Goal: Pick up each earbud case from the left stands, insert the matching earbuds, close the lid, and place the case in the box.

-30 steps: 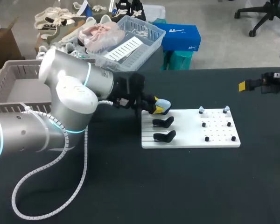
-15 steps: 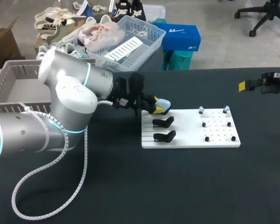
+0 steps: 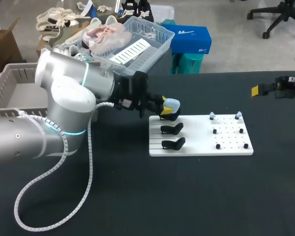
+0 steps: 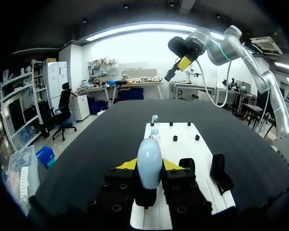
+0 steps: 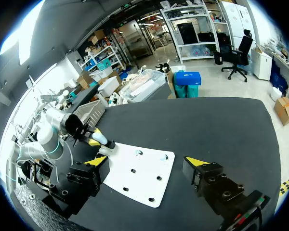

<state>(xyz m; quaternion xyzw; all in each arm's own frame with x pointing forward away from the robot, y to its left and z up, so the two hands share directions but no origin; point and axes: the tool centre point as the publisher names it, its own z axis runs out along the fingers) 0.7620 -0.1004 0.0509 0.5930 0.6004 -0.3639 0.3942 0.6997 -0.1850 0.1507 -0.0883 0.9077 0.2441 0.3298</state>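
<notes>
**Left gripper clamped on pale blue case at the board's upper left corner**

Head view: our left arm enters from the left of the frame. The left gripper (image 3: 163, 109) sits just left of centre, closed on the pale blue earbud case (image 3: 171, 104). The case is over the upper left corner of the white board (image 3: 201, 142), above a dark stand; we cannot tell whether the two touch. Two more black stands (image 3: 172, 129) (image 3: 173, 143) line up below it on the board's left part. Two small pale earbuds (image 3: 212, 116) (image 3: 238, 115) sit on pegs along the board's upper right edge. The grey box (image 3: 10, 81) stands at the left edge of the frame, behind the arm.

Left wrist view: the case (image 4: 149, 161) stands upright between both yellow tips, pressed from two sides.

Right gripper (image 3: 258, 90): at the right edge of the head view, well apart from the board. In its own view (image 5: 147, 163) the fingers are spread wide with nothing between them.
</notes>
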